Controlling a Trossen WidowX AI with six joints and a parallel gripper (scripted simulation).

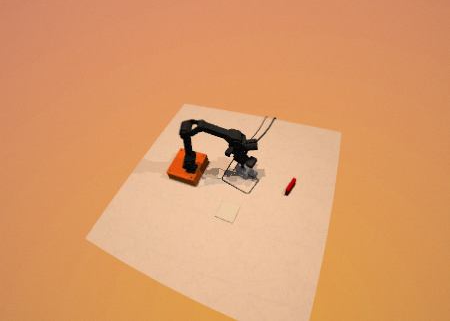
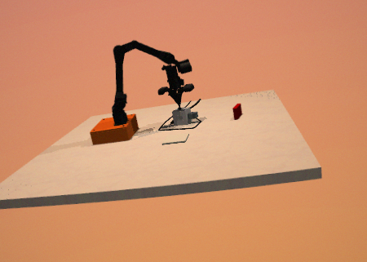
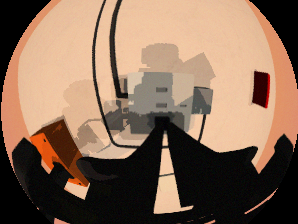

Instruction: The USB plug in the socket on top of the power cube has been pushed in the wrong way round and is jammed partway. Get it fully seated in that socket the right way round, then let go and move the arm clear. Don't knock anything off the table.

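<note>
The grey power cube (image 1: pixel 244 173) (image 2: pixel 179 117) (image 3: pixel 182 82) stands on the table, with two dark slots showing on its top in the wrist view. My gripper (image 2: pixel 179 107) (image 3: pixel 164 126) points down at the near part of the cube's top. Its fingers are almost together, shut on the small dark USB plug, which shows only as a dark patch at the fingertips. The fingers hide most of the plug and the socket below it. Which way round the plug sits and how deep it is cannot be told.
A grey block (image 2: pixel 192 115) (image 3: pixel 202 100) sticks out from the cube's side. A black cable (image 1: pixel 235 187) (image 2: pixel 179 129) (image 3: pixel 95 60) loops around the cube. A red block (image 1: pixel 290 186) (image 2: pixel 236 111) (image 3: pixel 261 89) stands apart. A pale square (image 1: pixel 228 211) lies nearby. The arm's orange base (image 1: pixel 181 174) (image 2: pixel 112 134) (image 3: pixel 47 145) is opposite the red block.
</note>
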